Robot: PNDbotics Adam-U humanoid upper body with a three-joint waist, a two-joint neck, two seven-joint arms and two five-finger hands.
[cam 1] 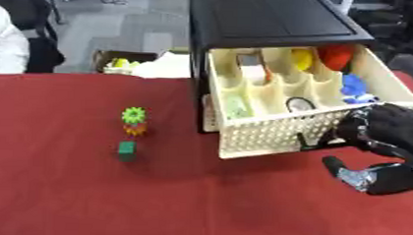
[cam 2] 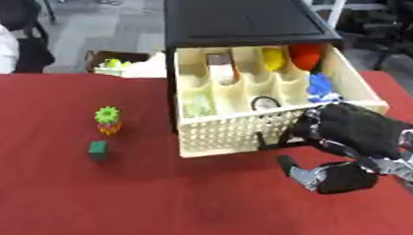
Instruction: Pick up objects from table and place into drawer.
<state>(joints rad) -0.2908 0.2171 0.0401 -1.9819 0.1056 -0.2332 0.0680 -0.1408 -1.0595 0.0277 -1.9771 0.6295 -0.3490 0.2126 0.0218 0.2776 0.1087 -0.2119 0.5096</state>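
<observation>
The right hand is at the front right corner of the open drawer, its fingers curled against the drawer's front wall and the thumb low above the red surface; the fingers are hooked behind the drawer's black handle. The green block and the green and orange gear toy lie near the surface's left side, well apart from the drawer. The right eye view shows the whole hand with its wrist, while the left eye view cuts it at the edge.

The right hand enters from three o'clock, back of the hand up, fingers curled toward nine o'clock, thumb stretched out below at seven o'clock. No left hand shows.
</observation>
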